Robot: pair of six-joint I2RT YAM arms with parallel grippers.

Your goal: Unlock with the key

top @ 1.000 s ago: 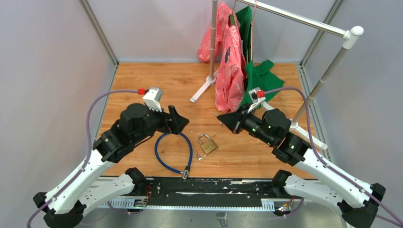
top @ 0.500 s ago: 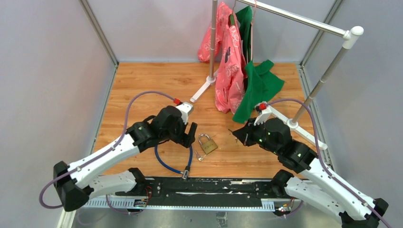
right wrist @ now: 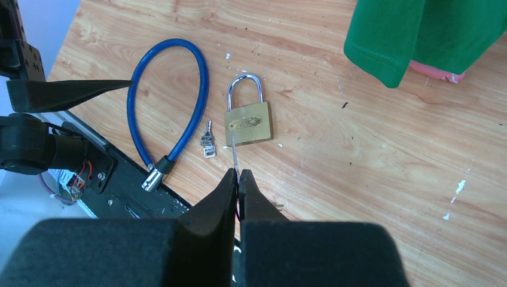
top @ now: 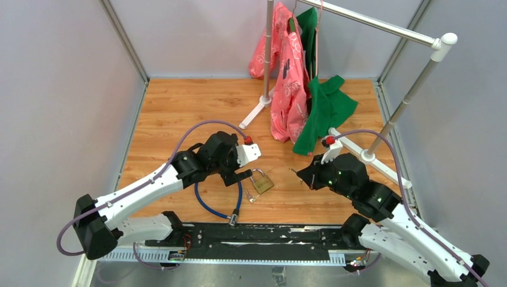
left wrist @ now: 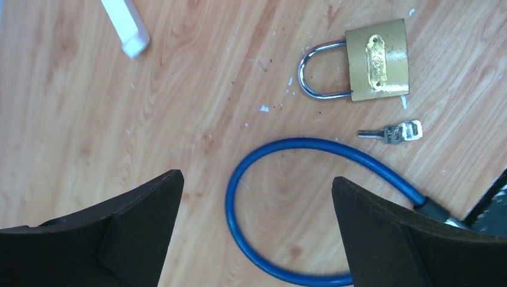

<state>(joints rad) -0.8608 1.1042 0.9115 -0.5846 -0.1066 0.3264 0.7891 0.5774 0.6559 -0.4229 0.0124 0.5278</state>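
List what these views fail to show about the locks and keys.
- Padlock keyhole: no view shows its bottom face.
- Key in the right gripper: right wrist view, the fingers hide all but its blade.
- Blue cable lock: left wrist view, the left gripper covers its locking end.

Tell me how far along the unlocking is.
Done: the right gripper is shut on a thin key. In hand: the key points at the padlock but is not in it yet. The left gripper hangs open near it, holding nothing. Left: insert and turn; the shackle looks closed.
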